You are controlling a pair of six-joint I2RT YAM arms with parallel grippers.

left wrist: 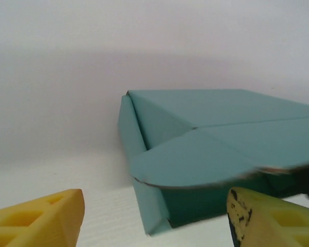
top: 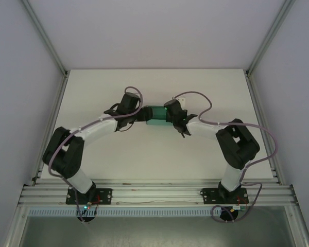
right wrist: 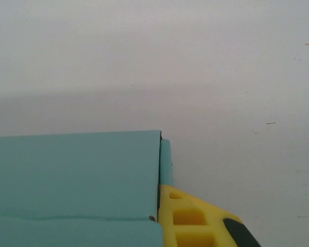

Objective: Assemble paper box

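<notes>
closing the end of the paper box (top: 156, 114) looks like the step in hand: it lies folded between the two grippers, its end flap loose just ahead of the left gripper (left wrist: 154, 208), whose fingers (left wrist: 46, 218) stand spread to either side. the right gripper (top: 169, 114) is pressed together, seemingly pinching the box's opposite end, so the left probably needs to push that flap home next.

I see the teal-green thin cardboard box (top: 155, 114) (left wrist: 206, 149) (right wrist: 72, 180) partly assembled, its walls raised, near the middle of the worktop (top: 144, 154). Its top flaps (left wrist: 195, 159) lie folded over and meet at seams; the curved-edged one sits slightly raised.
</notes>
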